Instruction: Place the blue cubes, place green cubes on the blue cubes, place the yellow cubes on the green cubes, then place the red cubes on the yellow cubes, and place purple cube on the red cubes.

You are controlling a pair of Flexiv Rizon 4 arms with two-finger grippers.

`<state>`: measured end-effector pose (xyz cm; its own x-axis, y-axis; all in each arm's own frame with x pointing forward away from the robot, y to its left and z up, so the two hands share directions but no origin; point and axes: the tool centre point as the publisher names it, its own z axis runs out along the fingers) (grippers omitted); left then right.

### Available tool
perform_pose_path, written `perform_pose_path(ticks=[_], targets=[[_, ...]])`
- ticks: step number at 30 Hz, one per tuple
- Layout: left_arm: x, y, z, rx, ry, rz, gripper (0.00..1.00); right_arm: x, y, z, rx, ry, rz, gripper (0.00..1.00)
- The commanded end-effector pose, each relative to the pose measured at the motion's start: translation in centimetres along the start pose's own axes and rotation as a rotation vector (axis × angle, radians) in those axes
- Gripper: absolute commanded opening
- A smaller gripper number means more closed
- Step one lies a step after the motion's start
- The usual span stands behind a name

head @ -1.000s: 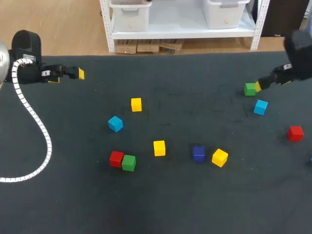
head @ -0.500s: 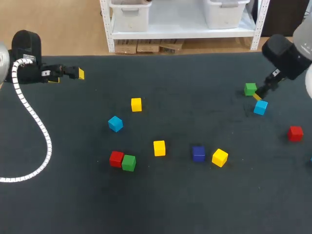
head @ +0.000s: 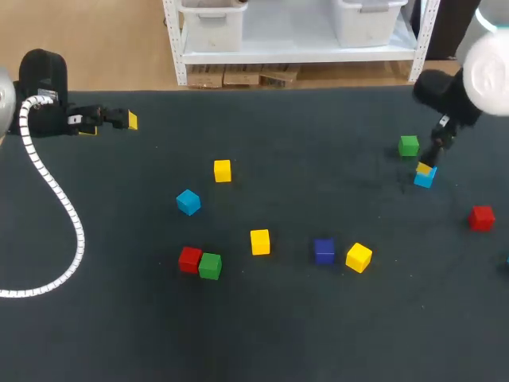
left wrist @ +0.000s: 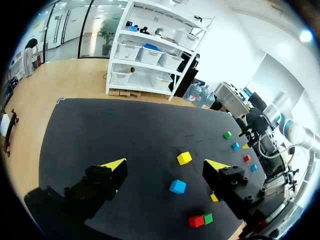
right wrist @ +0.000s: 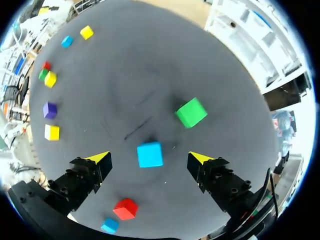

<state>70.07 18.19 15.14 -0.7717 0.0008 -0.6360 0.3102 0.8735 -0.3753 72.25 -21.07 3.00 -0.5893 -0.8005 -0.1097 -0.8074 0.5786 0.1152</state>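
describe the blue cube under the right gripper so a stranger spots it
Go far right on the black table, where the right gripper hangs open. The light blue cube lies under it; beside it are a green cube and a red cube.

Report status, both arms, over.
Left gripper open, empty, parked off to the side. Right gripper open, straddling a blue cube, not gripping. Green cube just ahead, not in the way.

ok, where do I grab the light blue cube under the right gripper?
From above, pinching two opposite side faces of the light blue cube: it lies flat, clear of the green cube, between the right gripper's open fingers.
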Motion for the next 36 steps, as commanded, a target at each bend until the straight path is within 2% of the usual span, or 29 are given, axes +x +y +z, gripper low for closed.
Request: perform_pose_path(ticks=[1,5,10,13,14,15,16,17,21,24,30,36], targets=[[0.1,0.2,0.0,0.011,-0.006,0.002,1.00,0.6,0.0,1.2,-0.044,0.067,-0.032,1.00],[0.1,0.2,0.0,0.011,-0.006,0.002,1.00,0.7,0.2,2.3,-0.034,0.079,-0.047,1.00],[0.1,0.2,0.0,0.011,-0.006,0.002,1.00,-0.4,0.1,3.4,0.008,0.079,-0.069,1.00],[0.1,0.2,0.0,0.011,-0.006,0.002,1.00,-0.9,-0.2,3.7,0.002,0.083,-0.065,1.00],[0.1,0.2,0.0,0.011,-0.006,0.002,1.00,-0.9,-0.3,3.7,0.009,0.094,-0.057,0.90],[0.1,0.2,0.0,0.011,-0.006,0.002,1.00,-0.9,-0.3,3.7,0.015,0.098,-0.054,0.48],[0.1,0.2,0.0,0.011,-0.006,0.002,1.00,-0.9,-0.3,3.8,0.016,0.099,-0.053,0.40],[0.1,0.2,0.0,0.011,-0.006,0.002,1.00,-0.9,-0.3,3.7,0.017,0.099,-0.052,0.36],[0.1,0.2,0.0,0.011,-0.006,0.002,1.00,-0.2,-0.3,3.7,0.034,0.115,-0.054,0.32],[0.1,0.2,0.0,0.011,-0.006,0.002,1.00,0.2,-0.4,3.7,0.041,0.119,-0.045,0.00],[0.1,0.2,0.0,0.011,-0.006,0.002,1.00,0.5,0.2,3.3,0.040,0.128,-0.052,0.00],[0.1,0.2,0.0,0.011,-0.006,0.002,1.00,-1.2,2.8,1.5,0.024,0.094,-0.144,0.00]])
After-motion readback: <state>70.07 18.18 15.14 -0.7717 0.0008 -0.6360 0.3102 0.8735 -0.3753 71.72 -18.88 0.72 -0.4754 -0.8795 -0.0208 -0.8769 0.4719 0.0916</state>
